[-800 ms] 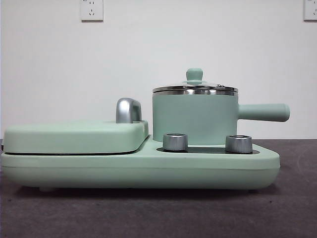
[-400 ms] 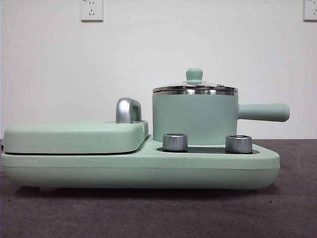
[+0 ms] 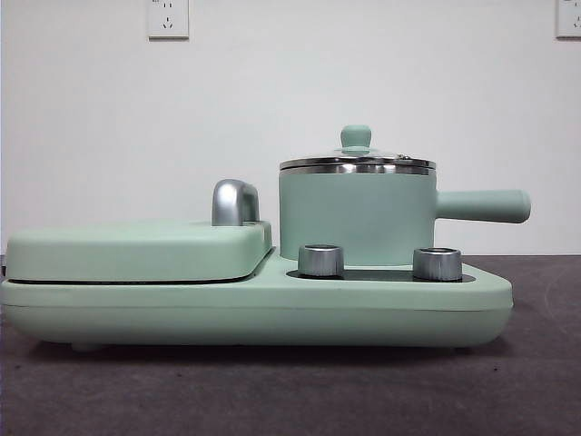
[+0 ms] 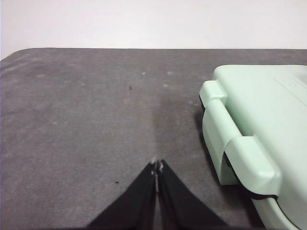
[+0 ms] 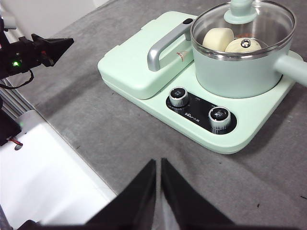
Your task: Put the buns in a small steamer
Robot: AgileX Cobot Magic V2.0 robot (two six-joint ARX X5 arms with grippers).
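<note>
The small steamer (image 3: 356,213), a mint-green pot with a side handle and a glass lid with a green knob, stands on the right of the mint-green cooker base (image 3: 254,304). In the right wrist view the steamer (image 5: 240,72) has its lid on, and two cream-white buns show through the glass: a smooth one (image 5: 217,38) and another (image 5: 242,46) beside it. My right gripper (image 5: 158,163) is shut and empty, above the table in front of the cooker. My left gripper (image 4: 157,165) is shut and empty, over bare table beside the cooker's end.
The flat griddle lid (image 3: 136,250) with a chrome handle (image 3: 234,202) covers the cooker's left half. Two metal knobs (image 3: 321,260) sit on the front panel. The other arm (image 5: 33,50) shows far off in the right wrist view, near the table's edge.
</note>
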